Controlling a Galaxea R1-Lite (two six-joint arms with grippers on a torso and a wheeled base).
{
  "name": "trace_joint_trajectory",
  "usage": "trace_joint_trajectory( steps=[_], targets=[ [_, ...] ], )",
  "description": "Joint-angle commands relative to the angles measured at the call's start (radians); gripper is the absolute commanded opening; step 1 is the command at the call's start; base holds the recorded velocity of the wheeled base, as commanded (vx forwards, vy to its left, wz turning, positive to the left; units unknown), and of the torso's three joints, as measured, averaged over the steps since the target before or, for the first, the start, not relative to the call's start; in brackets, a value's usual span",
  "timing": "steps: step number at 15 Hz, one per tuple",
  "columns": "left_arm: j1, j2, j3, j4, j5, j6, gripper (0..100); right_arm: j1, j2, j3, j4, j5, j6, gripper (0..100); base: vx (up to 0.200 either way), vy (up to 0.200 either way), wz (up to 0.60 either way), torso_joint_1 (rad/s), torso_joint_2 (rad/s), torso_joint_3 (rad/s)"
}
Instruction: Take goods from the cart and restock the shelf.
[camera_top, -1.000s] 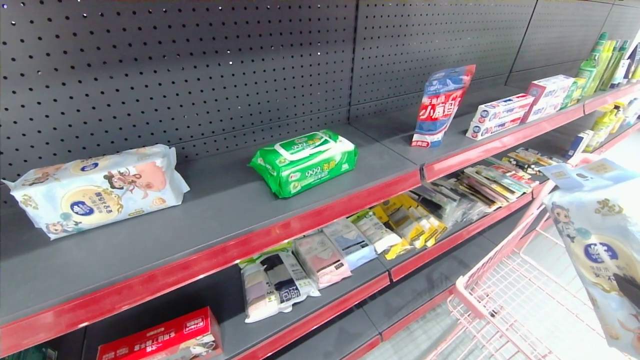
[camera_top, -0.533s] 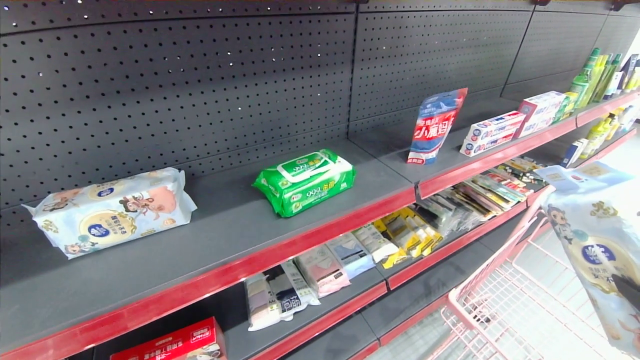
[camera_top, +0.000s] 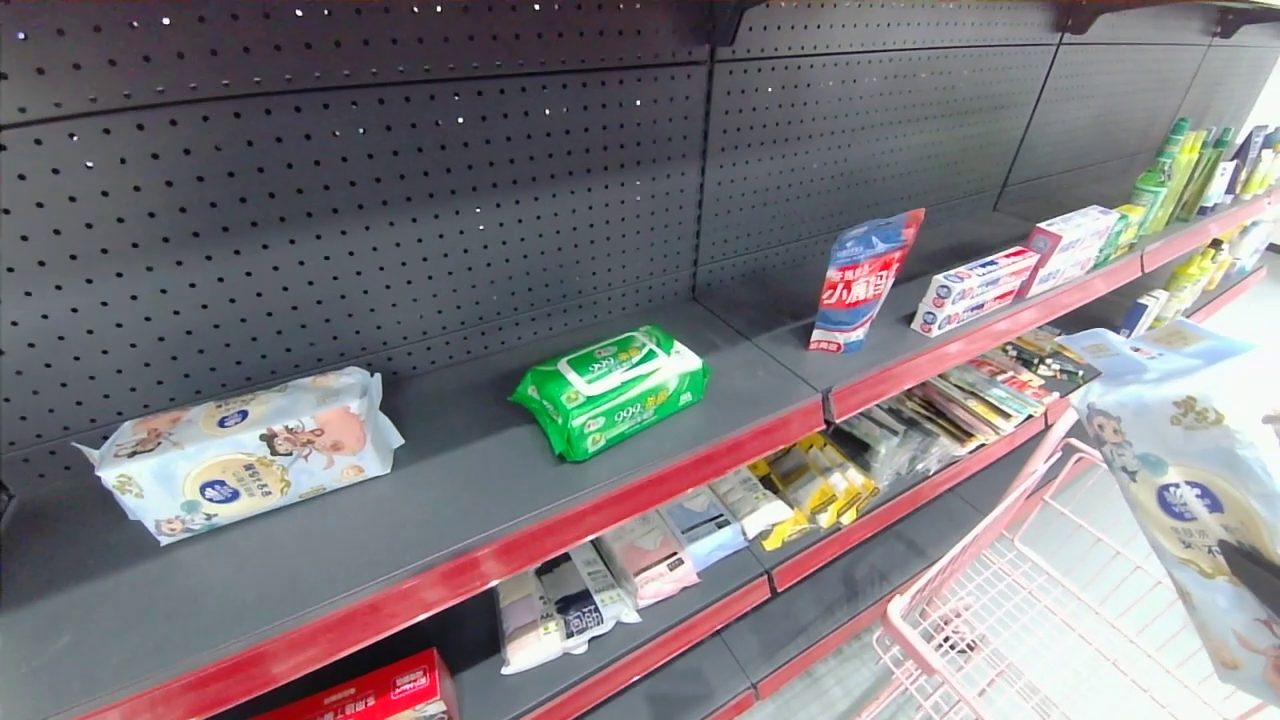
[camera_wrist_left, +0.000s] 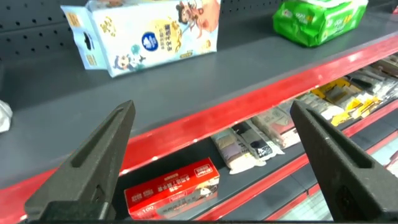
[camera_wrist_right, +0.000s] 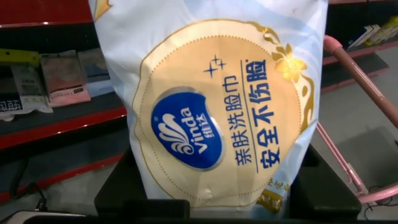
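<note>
While our left gripper (camera_wrist_left: 211, 155) is hanging spread and empty before the shelf (camera_top: 450, 470), we are eyeing the matching pack (camera_top: 245, 452) at its left end and the green wipes (camera_top: 610, 388) farther right. Near the cart (camera_top: 1000, 600), our right gripper (camera_wrist_right: 233, 193) is pinching the tissue pack (camera_top: 1190, 490) — we are judging it best lifted clear of the red lip (camera_top: 600, 500) and laid flat between those two.

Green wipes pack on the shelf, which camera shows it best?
The head view: the green wipes pack lies whole and flat on the shelf, apart from the pale pack. The left wrist view cuts it off at the picture's edge. The right wrist view looks at a different, blue-and-cream pack.
</note>
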Motion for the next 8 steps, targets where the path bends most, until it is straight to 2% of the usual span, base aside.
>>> trace_joint_trajectory(
  steps=[1,6,8],
  targets=[
    [0.000,0.001,0.000,0.000,0.000,0.000,100,0.000,0.009,-0.002,0.000,0.000,0.000,0,0.000,0.000,0.00,0.168,-0.34,-0.173],
    [0.000,0.001,0.000,0.000,0.000,0.000,100,0.000,0.011,-0.002,0.000,-0.001,-0.004,0,0.000,0.000,0.00,0.177,-0.35,-0.180],
    [0.000,0.001,0.000,0.000,0.000,0.000,100,-0.003,0.009,0.000,-0.002,-0.001,-0.026,0,0.000,0.000,0.00,0.085,-0.19,-0.095]
  ],
)
